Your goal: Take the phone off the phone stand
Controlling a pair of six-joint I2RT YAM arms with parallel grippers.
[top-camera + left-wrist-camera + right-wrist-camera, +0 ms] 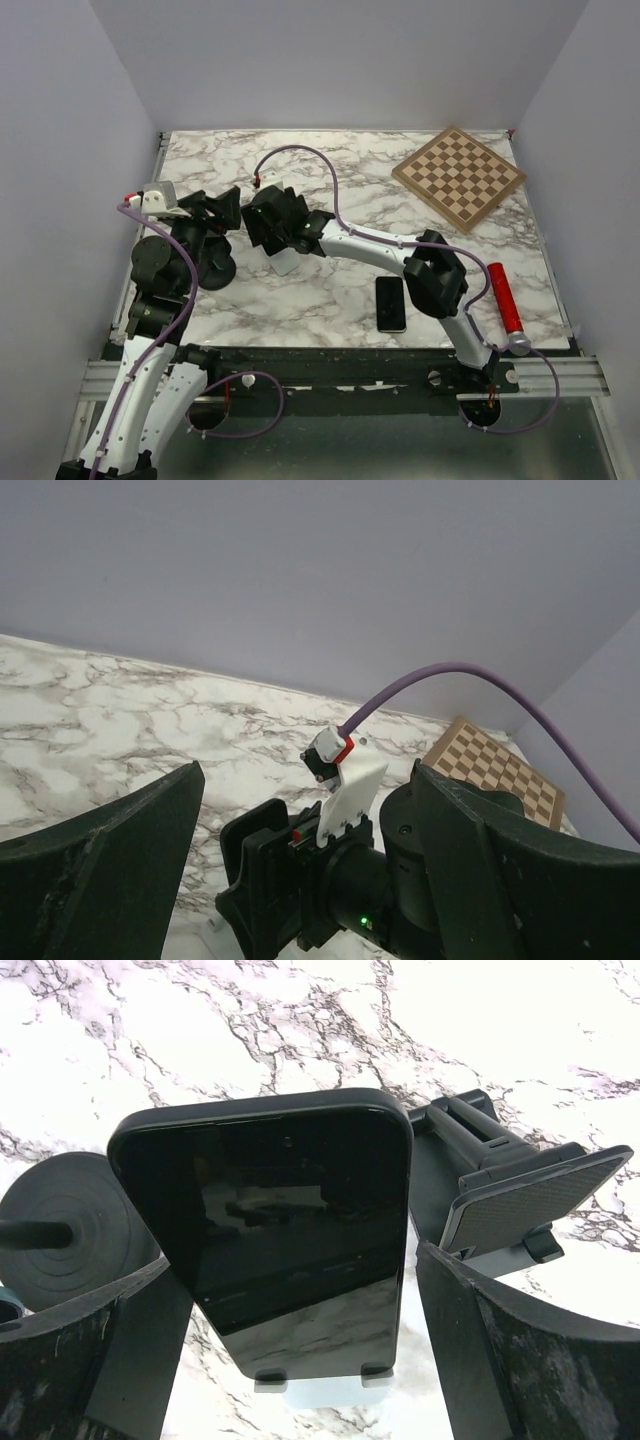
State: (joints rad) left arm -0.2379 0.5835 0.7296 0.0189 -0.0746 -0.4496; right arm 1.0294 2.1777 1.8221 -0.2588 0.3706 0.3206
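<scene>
Glass on its face and a smooth dark case made the phone (290, 1230) look stiff, fairly light and probably slippery. A squeeze across its two long edges at about mid-height seemed the safest hold, since a pinch on the screen risked a slip or a scratch. It leaned back, upright, on the small pale phone stand (308, 1385), its bottom edge caught behind two little lips, at the left-centre of the marble table (320, 300). Lifting it up and clear of the lips would probably free it, though so light a stand might tip or follow.

The right gripper (292, 1260) was stretched leftward from the near right with its wrist pitched down. Its jaws were spread wide, one finger close beside each long edge; contact could not be told, and nothing was gripped. The left gripper (308, 770) hovered just left of it, pointing at its partner's wrist, jaws likewise wide and empty. A second phone (390, 303) lay flat toward the near edge, well apart
</scene>
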